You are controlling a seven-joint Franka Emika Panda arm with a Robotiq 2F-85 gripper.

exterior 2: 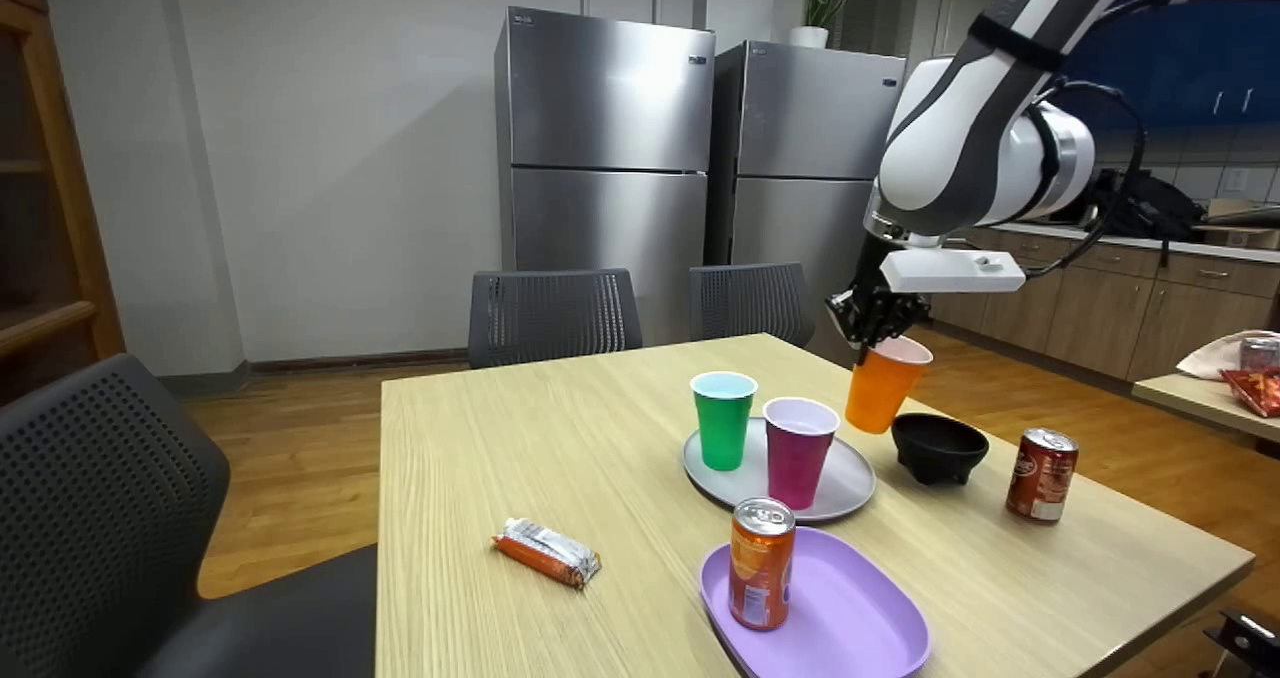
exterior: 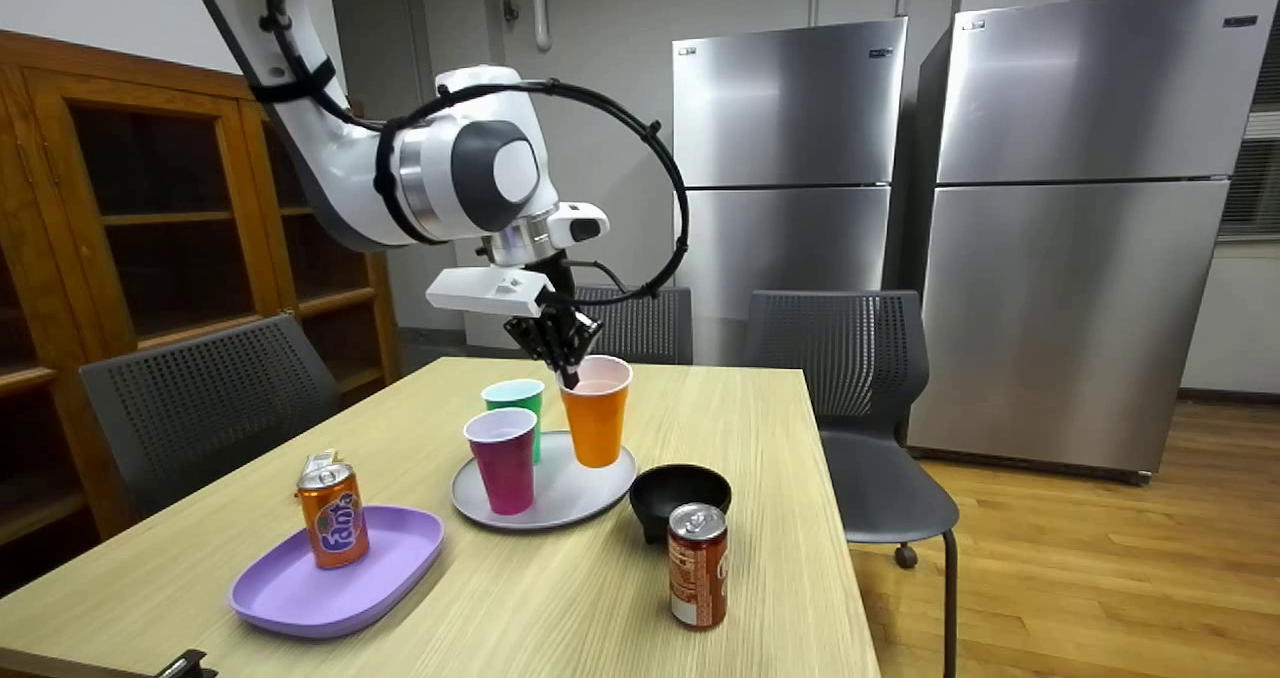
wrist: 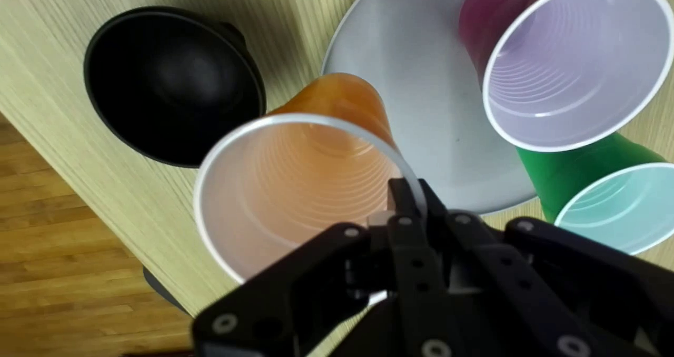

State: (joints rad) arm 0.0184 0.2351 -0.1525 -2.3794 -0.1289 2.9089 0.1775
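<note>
Bright light leaves glare on the refrigerators, soft shadows on the table

Counter, in an exterior view
Cups on plate, third cup in fingers; bowl right, can nearer; tray left with second can.

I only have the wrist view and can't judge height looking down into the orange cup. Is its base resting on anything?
Observer: No. Taken together, both exterior views show the orange cup hanging from the gripper, its base above the gray plate.
Operator: Is there a can outside my picture?
Observer: Yes, a Fanta can stands upright on a purple tray.
Operator: And anything lying down that I can't see?
Observer: Yes, a wrapped bar lies directly on the table.
</note>
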